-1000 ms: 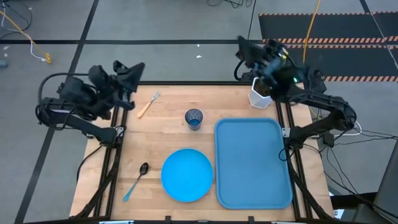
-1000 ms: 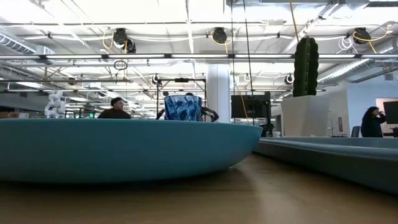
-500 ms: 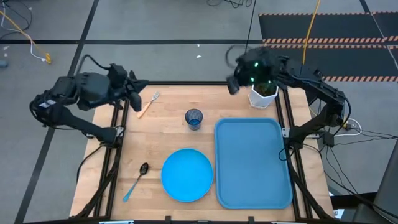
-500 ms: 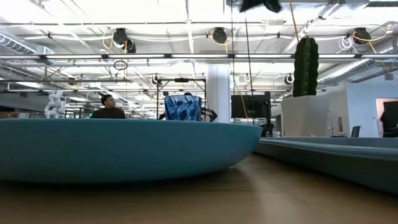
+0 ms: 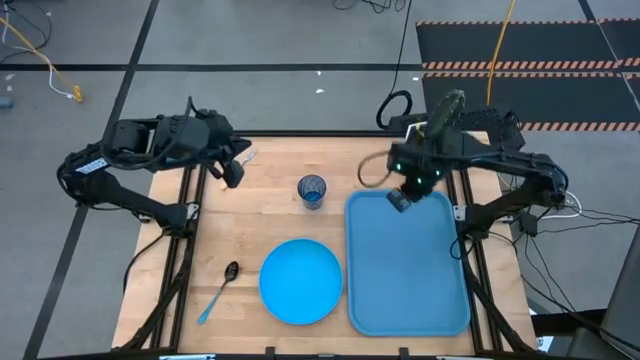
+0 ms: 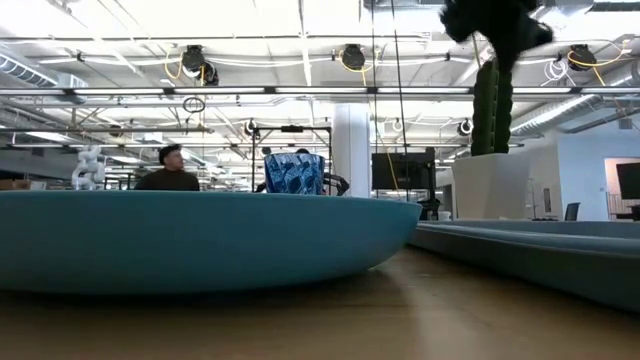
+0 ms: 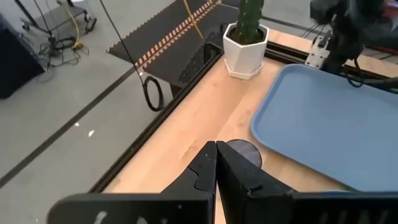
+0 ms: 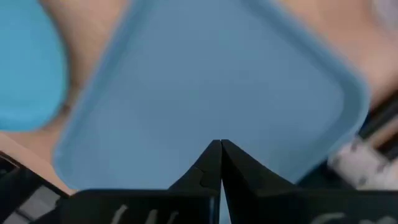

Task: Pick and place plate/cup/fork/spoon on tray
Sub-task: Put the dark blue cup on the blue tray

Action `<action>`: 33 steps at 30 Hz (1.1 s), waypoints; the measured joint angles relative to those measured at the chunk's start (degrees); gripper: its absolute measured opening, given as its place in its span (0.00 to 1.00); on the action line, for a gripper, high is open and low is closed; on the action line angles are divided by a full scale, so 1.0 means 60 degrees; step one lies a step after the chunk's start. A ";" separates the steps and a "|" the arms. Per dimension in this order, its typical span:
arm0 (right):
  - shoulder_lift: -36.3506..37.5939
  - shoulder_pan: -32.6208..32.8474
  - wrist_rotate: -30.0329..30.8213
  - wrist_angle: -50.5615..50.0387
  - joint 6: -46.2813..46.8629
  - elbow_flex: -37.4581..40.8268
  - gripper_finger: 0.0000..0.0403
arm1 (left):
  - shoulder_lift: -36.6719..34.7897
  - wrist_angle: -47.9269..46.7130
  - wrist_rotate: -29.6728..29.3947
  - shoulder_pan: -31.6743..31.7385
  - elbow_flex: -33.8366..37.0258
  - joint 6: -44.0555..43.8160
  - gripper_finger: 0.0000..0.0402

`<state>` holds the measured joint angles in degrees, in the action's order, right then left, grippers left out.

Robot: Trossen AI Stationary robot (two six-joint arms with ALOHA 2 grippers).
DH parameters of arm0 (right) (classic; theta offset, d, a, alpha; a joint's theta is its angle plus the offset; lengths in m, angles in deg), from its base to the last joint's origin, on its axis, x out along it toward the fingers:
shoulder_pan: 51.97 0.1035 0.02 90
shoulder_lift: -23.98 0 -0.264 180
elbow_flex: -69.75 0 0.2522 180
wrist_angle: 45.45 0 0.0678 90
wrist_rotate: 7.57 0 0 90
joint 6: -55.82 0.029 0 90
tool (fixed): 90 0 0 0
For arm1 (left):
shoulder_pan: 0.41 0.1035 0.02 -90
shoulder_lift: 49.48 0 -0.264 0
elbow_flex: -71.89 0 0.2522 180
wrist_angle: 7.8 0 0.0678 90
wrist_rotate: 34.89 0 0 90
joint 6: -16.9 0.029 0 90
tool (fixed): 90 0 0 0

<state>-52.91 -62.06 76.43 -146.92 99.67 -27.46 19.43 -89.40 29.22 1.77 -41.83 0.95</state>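
The sky-blue plate (image 5: 300,281) lies flat at the near middle of the table. The dark-blue cup (image 5: 311,190) stands upright beyond it. The spoon (image 5: 220,290) lies left of the plate. The blue tray (image 5: 407,262) lies on the right. My left gripper (image 5: 232,172) is shut and empty above the far left of the table and hides most of the fork; only its pale tines (image 5: 249,154) show. My right gripper (image 5: 400,198) is shut and empty above the middle of the tray's far end. The left wrist view shows the cup (image 7: 244,152) and the tray (image 7: 323,124).
A white pot with a cactus (image 7: 247,46) stands at the far edge beside the tray's far end; my right arm covers most of it in the high view. Bare wood lies between the cup and the plate. A person (image 6: 168,170) is in the room behind.
My left gripper has swung from beyond the table's far left corner toward the right and near, over the fork. My right gripper has come from the far edge by the cactus pot toward the near edge and down, over the middle of the tray's far end. No tableware has moved.
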 joint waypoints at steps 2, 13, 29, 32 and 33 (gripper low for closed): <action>0.0399 0.0326 -0.0019 0.0048 0.0610 0.0803 0.01 | -0.0058 0.0008 0.0000 -0.0020 0.0000 0.0235 0.02; 0.2687 0.2535 -0.1627 0.1635 0.5465 0.3418 0.35 | -0.0063 0.0002 0.0086 -0.0020 0.0000 0.0475 0.02; 0.2980 0.4138 -0.1035 0.7554 1.0011 0.6346 0.54 | -0.0049 -0.1323 0.0059 0.0039 0.0000 0.0308 0.02; 0.2892 0.4023 -0.0355 0.9480 1.0463 0.6933 0.53 | -0.0056 -0.1625 0.0059 0.0140 0.0000 0.0281 0.02; 0.2862 0.3990 -0.0196 0.9950 1.0513 0.7092 0.53 | -0.0060 -0.1703 0.0061 0.0167 0.0000 0.0258 0.02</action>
<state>-35.73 -38.12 75.25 -87.21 162.75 15.09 19.07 -99.61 29.59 2.77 -41.83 2.49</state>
